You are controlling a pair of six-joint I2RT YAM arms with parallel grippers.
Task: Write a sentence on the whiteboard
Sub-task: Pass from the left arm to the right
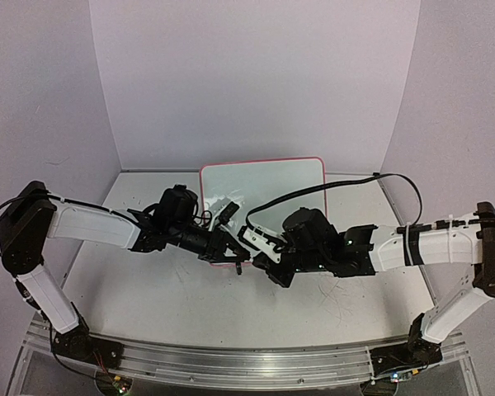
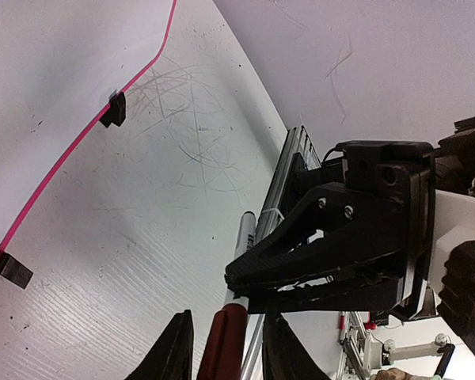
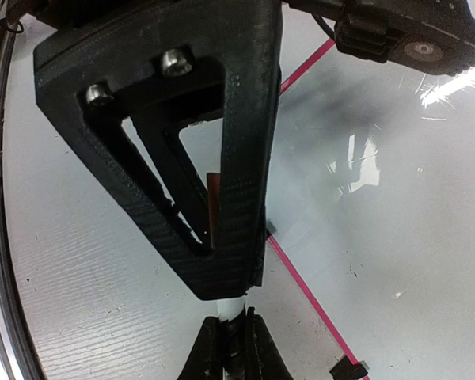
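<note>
1. Taking in the scuffed white table (image 1: 148,305), scratched with grey and spreading under everything else.
2. Tracing the left arm (image 1: 91,223) reaching in from 8 o'clock and the right arm (image 1: 433,243) reaching in from 4 o'clock, both meeting over the table's middle.
3. Finding the whiteboard (image 1: 264,181) lying at 12 o'clock on the table, edged by a thin pink-red rim (image 2: 79,146), with its near edge just beyond the two meeting pincers.
4. Seeing the right pincer (image 3: 231,321) pressing together on the white barrel of a marker (image 2: 249,237), holding it over the table at the board's 6 o'clock side.
5. Seeing the left pincer (image 2: 228,317) bracketing the marker's dark red cap (image 2: 222,348), one finger close on each side. Failing to tell from these views whether it is gripping the cap or only standing beside it.
6. Spotting a small black clip foot (image 2: 115,109) sitting on the board's near rim, with a second one further along the same edge.
</note>
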